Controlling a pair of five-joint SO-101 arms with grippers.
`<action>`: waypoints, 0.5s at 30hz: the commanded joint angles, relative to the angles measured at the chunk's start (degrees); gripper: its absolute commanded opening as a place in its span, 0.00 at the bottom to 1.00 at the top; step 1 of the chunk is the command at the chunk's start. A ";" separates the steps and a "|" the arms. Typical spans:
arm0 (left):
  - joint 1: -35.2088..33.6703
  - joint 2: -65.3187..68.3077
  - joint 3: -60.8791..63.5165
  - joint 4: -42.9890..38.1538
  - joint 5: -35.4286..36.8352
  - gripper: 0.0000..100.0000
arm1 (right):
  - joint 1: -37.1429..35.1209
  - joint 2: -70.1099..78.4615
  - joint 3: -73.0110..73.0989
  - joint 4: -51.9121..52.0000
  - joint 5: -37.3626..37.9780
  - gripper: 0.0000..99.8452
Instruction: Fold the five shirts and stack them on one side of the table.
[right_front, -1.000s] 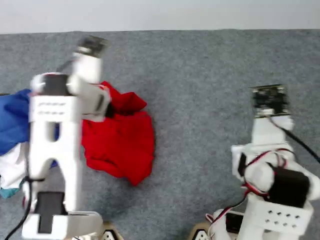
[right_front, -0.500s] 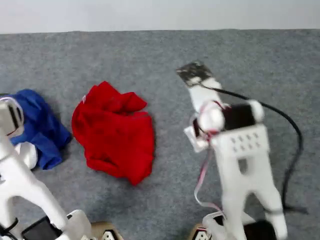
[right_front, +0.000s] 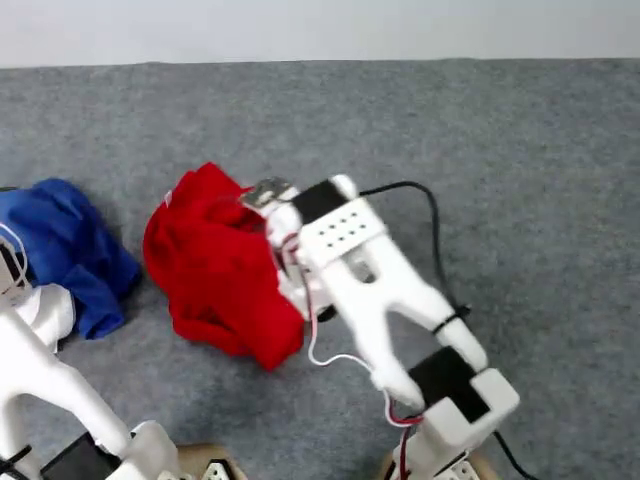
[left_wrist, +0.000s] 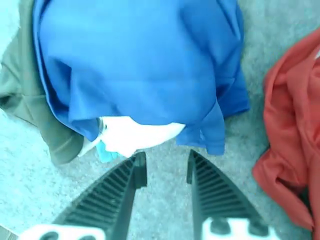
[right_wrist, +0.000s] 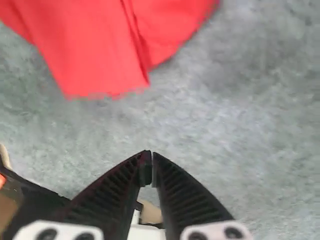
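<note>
While the right gripper (right_wrist: 150, 162) hangs pinched shut and empty over the table (right_wrist: 240, 100), the red shirt (right_front: 215, 265) lies crumpled just beyond its tips, left of the table's centre; this arm is nearer.

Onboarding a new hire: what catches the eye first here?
The crumpled red shirt lies left of centre on the grey table, with the right arm stretched to its edge and the right gripper shut over bare table beside the hem. At the table's left edge a blue shirt tops a heap, the open left gripper just short of it.
</note>
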 joint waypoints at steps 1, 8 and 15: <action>-0.35 -1.85 0.40 0.35 -0.35 0.13 | -2.33 1.63 -5.01 0.57 -8.88 0.18; -0.35 -2.29 0.40 -1.14 -0.26 0.13 | -6.55 7.52 -10.64 -0.57 -16.70 0.23; -0.35 -2.29 0.40 -0.97 -0.26 0.13 | -6.99 15.78 -15.91 -1.01 -16.62 0.19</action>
